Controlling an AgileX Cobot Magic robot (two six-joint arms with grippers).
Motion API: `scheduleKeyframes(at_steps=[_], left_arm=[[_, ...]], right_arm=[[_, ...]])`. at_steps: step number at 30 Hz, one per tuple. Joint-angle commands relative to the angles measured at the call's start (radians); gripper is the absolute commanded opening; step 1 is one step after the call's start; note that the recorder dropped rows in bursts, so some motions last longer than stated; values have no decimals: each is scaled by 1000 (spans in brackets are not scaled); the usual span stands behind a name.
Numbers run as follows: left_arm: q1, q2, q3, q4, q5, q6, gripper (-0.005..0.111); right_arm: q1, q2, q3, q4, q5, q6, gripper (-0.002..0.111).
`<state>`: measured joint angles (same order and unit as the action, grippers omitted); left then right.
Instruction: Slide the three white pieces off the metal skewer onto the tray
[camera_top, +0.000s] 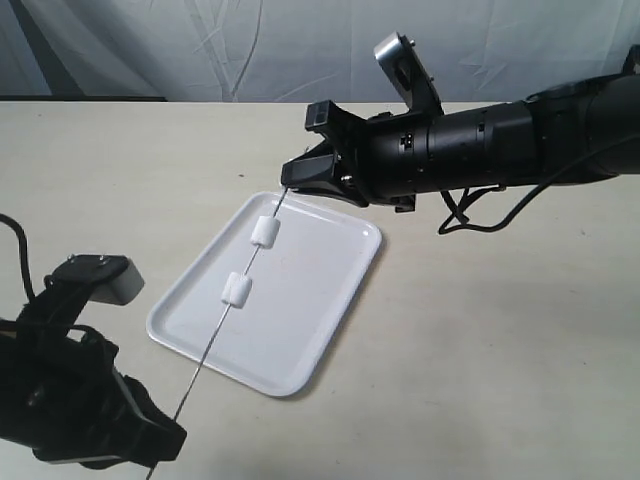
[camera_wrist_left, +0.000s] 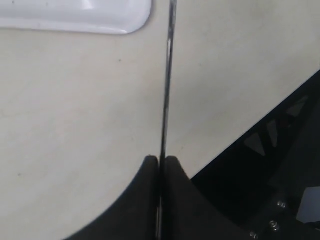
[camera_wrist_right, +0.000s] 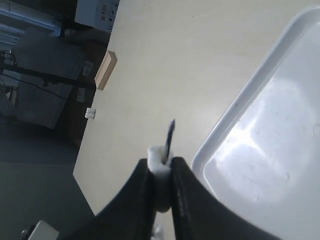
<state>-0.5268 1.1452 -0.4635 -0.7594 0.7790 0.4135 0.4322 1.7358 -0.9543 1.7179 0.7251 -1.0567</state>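
The left hand (camera_wrist_left: 160, 161) pinches the low end of the stick (camera_wrist_left: 167, 90) over the tabletop (camera_wrist_left: 75, 100). Above the tray (camera_top: 330, 330), the stick carries two white pieces (camera_top: 265, 232) (camera_top: 237, 290). The right hand (camera_wrist_right: 160, 161) pinches a third piece (camera_wrist_right: 157, 154), seemingly at the tip. Pull it straight off.

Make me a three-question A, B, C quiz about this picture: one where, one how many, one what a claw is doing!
1. Where does the left gripper hold the metal skewer?
A. past the edge of the tray
B. above the tray's middle
C. nowhere

2. How many white pieces sit on the skewer between the grippers?
A. one
B. two
C. five

3. The right gripper is:
A. open
B. shut on a third white piece
C. shut on the tray

Answers: 1 A, it pinches the rod beyond the tray. 2 B, both hang over the tray. 3 B, the piece is squeezed in its grip.
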Motion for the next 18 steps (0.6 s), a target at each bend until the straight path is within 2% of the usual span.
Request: scheduleKeyframes(at_steps=[1, 12, 16, 18], left_arm=[[-5, -4, 36, 9, 50, -9, 0], [-5, -4, 38, -23, 76, -13, 0], [-3, -4, 38, 1, 43, -22, 0], [-3, -4, 34, 22, 20, -37, 0]], right_arm=[[-13, -5, -41, 26, -68, -12, 9], [-13, -6, -145, 26, -182, -12, 9], [-13, -6, -156, 22, -183, -12, 9], [-11, 5, -156, -69, -180, 28, 9]])
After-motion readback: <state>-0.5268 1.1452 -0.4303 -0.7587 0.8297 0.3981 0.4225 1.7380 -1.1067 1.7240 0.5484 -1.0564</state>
